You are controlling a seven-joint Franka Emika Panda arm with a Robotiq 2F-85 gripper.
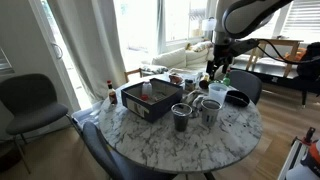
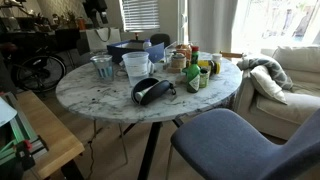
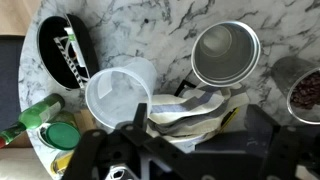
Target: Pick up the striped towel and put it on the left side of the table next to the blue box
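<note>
The striped towel (image 3: 190, 108) lies bunched on the marble table (image 3: 150, 25), between a translucent plastic cup (image 3: 118, 95) and a metal cup (image 3: 225, 52). In the wrist view my gripper (image 3: 195, 125) is open, with one jaw on each side of the towel. In an exterior view the gripper (image 1: 216, 76) hangs over the far side of the table (image 1: 200, 150). The blue box (image 1: 148, 100) stands on the other side of the cups, and it also shows in an exterior view (image 2: 128, 48). The towel shows between the cups in one exterior view.
A black oval holder (image 3: 62, 50), a green bottle (image 3: 35, 118) and a green lid (image 3: 62, 135) lie beside the plastic cup. A cup with dark contents (image 3: 305, 95) is at the edge. Two metal cups (image 1: 181, 116) (image 1: 209, 110) stand mid-table. Chairs ring the table (image 2: 100, 95).
</note>
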